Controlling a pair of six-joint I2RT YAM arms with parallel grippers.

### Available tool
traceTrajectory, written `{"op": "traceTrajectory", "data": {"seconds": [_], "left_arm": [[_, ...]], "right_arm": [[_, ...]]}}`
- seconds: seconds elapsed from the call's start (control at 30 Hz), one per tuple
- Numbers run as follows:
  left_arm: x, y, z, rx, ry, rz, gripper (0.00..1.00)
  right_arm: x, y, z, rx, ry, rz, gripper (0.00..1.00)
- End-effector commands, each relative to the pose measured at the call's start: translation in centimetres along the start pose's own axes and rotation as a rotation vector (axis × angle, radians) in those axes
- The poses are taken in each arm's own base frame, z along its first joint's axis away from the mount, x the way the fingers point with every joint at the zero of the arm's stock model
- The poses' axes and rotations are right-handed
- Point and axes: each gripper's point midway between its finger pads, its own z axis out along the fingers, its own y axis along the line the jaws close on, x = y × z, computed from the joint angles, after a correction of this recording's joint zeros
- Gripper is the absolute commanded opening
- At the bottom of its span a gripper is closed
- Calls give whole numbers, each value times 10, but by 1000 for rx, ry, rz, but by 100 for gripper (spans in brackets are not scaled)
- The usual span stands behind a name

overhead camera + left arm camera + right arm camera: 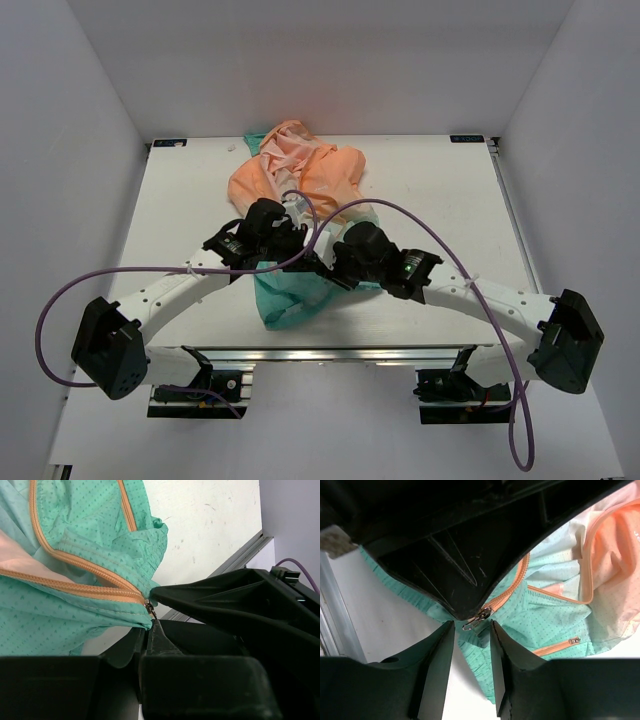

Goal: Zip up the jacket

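The jacket (296, 172) lies crumpled mid-table, its peach part at the back and its teal part (288, 296) near the front edge. My left gripper (149, 625) is shut on the teal hem just below the foot of the orange zipper (85, 565). The metal slider (483, 614) sits at the bottom of the zipper. Its pull tab (470, 625) hangs between the tips of my right gripper (471, 627), which is open with neither finger touching the tab. In the top view, the left gripper (300, 252) and right gripper (322, 270) meet tip to tip over the teal fabric.
The white table (450, 200) ends close in front of the hem at a metal rail (330, 355). Purple cables (420, 215) arc over both arms. A small orange pocket zipper (557, 646) lies to the right of the front zipper.
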Motion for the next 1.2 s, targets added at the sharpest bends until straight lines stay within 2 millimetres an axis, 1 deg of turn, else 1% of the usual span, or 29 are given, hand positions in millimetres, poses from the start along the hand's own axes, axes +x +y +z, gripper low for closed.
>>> {"op": "traceTrajectory", "data": {"seconds": [0.0,0.17,0.23,0.33,0.37,0.43,0.47,0.73,1.0,1.13,1.17], "left_arm": [[-10,-15,-10,45,-42,27,0],[-10,-17,-11,50,-44,29,0],[-10,-16,-10,50,-44,30,0],[-9,-16,-11,53,-40,30,0],[-8,-15,-10,51,-38,32,0],[-7,-13,-10,46,-33,31,0],[-6,-12,-10,45,-31,33,0],[3,-4,-7,29,-6,43,0],[2,-12,-11,67,-12,80,0],[3,-14,-12,81,-6,91,0],[3,-15,-12,85,-7,96,0]], "right_arm": [[-21,-6,-3,39,-95,1,40],[-14,-7,1,39,-54,1,38],[-14,-10,-1,58,-54,-2,33],[-16,-12,-2,73,-70,-2,19],[-16,-13,-3,81,-70,-1,11],[-15,-16,-4,95,-61,0,4],[-15,-16,-5,96,-64,2,3],[-23,-13,-10,80,-99,7,0],[-21,-12,-2,69,-84,14,0],[-22,-9,0,53,-90,14,4],[-22,-9,0,50,-89,11,7]]}}
